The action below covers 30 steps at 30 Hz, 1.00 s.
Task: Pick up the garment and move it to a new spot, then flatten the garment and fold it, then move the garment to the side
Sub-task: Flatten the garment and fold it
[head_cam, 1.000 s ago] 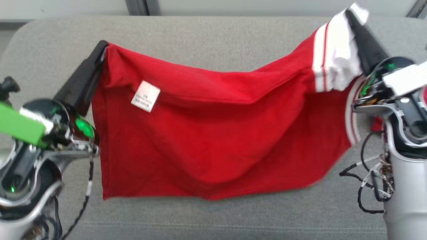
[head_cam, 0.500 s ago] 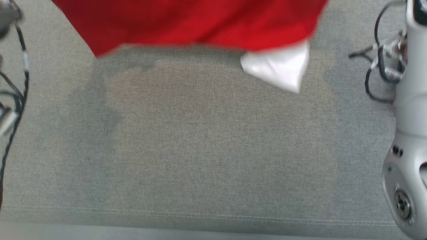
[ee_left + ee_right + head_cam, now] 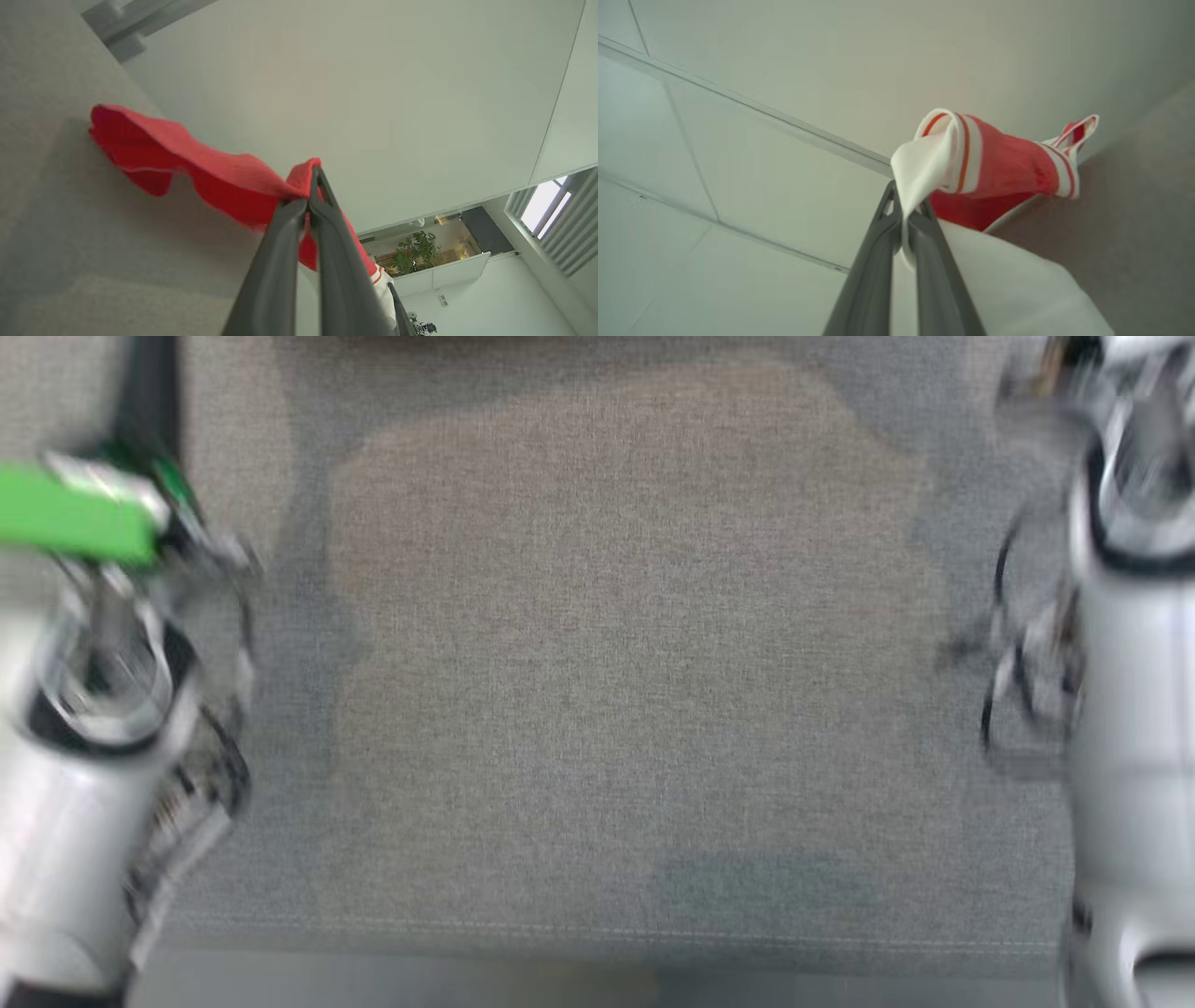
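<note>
with left gripper [image 3: 310, 196] and right gripper [image 3: 906, 214] clenched on garment [image 3: 201, 172] ends, may lose a thin pinch if stretched too hard.

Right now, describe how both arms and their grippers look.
The left forearm is a pale silver-white tube with a bright green block at the wrist and loose black cables beside it. The right forearm is the same pale tube, with black wiring. The left gripper and right gripper each have two long, tapered dark grey fingers.
</note>
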Available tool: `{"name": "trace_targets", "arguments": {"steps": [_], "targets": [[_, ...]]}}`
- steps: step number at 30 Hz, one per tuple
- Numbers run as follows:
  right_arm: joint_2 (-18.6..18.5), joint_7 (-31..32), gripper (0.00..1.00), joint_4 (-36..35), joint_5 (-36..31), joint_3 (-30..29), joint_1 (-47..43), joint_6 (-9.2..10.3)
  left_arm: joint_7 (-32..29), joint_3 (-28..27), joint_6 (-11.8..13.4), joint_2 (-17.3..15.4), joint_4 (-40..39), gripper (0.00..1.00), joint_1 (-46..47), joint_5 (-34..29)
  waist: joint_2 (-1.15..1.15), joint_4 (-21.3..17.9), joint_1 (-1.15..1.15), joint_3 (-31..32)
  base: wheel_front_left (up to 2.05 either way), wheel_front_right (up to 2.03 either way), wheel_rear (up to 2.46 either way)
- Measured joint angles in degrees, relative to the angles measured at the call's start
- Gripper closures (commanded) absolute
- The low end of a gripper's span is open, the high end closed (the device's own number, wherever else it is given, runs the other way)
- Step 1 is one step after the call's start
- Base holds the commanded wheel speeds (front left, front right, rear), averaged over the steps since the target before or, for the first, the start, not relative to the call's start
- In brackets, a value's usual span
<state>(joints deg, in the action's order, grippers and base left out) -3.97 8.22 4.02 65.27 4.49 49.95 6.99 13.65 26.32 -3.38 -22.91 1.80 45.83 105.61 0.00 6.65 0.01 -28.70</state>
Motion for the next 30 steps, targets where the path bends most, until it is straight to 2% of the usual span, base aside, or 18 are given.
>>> {"name": "trace_targets", "arguments": {"steps": [4, 7, 11, 17, 24, 30], "targets": [[0.5, -0.5, 1.00, 0.7, 3.9, -2.9, -21.3, 0.07, 0.1, 1.0, -2.3, 1.8, 4.6, 1.00, -15.9, 2.4, 0.00, 0.1, 0.00, 0.3, 0.00, 0.00, 0.00], [1.0, -2.1, 1.00, -0.3, 7.8, -3.1, -29.8, -0.36, 0.1, -0.8, -2.6, 2.4, 6.8, 1.00, -24.0, 6.0, 0.00, 0.1, 0.00, 1.6, 0.00, 0.00, 0.00], [1.6, -4.1, 1.00, -1.8, 11.8, -3.2, -35.8, -0.60, 0.1, -2.5, -3.2, 3.3, 7.0, 1.00, -28.1, 7.4, 0.00, -0.6, 0.00, 4.0, 0.00, 0.00, 0.00], [1.7, -4.7, 1.00, -4.4, 13.0, -1.4, -45.0, -1.98, 0.2, -3.4, -3.2, 3.8, 5.2, 1.00, -30.0, 7.5, 0.00, -1.7, -0.01, 7.5, 0.00, 0.00, 0.00], [1.7, -4.1, 1.00, -13.0, 14.4, 2.5, -51.8, -3.35, 0.6, -4.6, -3.4, 0.8, 0.2, 1.00, -33.4, 6.6, 0.00, -2.3, -0.01, 10.6, 0.00, 0.00, 0.00], [1.6, -2.9, 1.00, -18.4, 15.2, 4.9, -57.1, -3.32, 0.5, -4.4, -3.5, -1.4, -5.6, 1.00, -37.6, 5.6, 0.00, -3.9, -0.01, 11.7, 0.00, 0.00, 0.00]]}}
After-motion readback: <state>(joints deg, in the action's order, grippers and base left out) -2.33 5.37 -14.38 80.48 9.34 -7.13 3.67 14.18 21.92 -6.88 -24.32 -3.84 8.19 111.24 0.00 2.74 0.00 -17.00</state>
